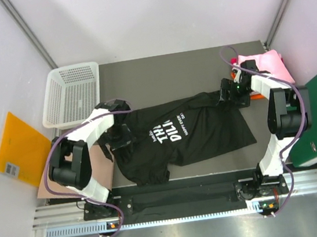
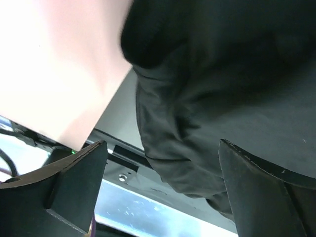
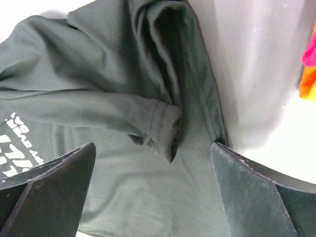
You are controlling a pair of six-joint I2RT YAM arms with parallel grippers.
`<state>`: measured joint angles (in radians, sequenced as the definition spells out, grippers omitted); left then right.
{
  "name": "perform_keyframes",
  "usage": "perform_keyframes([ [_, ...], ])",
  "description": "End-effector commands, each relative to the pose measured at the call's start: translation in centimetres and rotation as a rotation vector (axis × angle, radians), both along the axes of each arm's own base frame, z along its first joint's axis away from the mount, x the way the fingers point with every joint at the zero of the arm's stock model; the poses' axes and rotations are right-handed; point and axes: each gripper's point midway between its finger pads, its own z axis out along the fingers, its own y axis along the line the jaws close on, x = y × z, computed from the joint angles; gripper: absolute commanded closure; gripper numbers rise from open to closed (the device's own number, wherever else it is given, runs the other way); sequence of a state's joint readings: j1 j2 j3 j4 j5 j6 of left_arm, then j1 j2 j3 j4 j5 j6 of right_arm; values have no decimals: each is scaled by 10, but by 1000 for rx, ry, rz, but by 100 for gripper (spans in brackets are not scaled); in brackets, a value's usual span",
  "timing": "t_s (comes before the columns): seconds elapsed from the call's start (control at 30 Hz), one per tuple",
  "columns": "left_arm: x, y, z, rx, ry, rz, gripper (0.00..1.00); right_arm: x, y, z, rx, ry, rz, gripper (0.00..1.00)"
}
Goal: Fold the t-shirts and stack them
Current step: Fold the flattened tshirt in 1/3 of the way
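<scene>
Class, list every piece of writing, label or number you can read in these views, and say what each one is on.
"TH" above "DIL": large white letters on the black t-shirt, creased, so the words are incomplete.
Smaller white lines beside them: too small to read.
The white sticker on the orange envelope: too small to read.
Nothing else is legible.

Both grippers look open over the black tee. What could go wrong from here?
1. By the right gripper a sleeve of the black t-shirt lies bunched and doubled over; a grab there may catch several layers and fold crooked.
2. Under the left gripper the cloth reaches the table's near edge, so it might slide off or snag on the rail.
3. The right arm works close to the folded stack and could nudge it.
</scene>
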<state>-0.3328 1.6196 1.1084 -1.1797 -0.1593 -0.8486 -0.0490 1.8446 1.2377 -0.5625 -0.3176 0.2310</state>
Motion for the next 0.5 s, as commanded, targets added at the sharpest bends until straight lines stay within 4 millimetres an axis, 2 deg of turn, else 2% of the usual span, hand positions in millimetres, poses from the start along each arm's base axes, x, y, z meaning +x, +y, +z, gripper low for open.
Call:
perform_keyframes([
  [0.0, 27, -17, 36, 9, -176, -75, 1, 15, 5, 48, 36, -156, 22, 0],
  [0.03, 37, -22, 47, -15, -237, -77, 1, 17, 6, 51, 40, -167, 25, 0],
  [0.1, 54, -29, 58, -45, -319, -81, 1, 20, 6, 54, 41, -175, 25, 0],
  [0.2, 67, -33, 60, -49, -352, -93, 1, 22, 8, 54, 48, -170, 29, 0],
  [0.33, 80, -26, 45, 38, -306, -117, 1, 25, 9, 57, 58, -178, 30, 0],
  [0.43, 94, -28, 37, 55, -311, -147, 4, 25, 9, 57, 58, -178, 30, 0],
  [0.47, 97, -27, 35, 63, -312, -155, 8, 25, 9, 57, 56, -173, 30, 1],
])
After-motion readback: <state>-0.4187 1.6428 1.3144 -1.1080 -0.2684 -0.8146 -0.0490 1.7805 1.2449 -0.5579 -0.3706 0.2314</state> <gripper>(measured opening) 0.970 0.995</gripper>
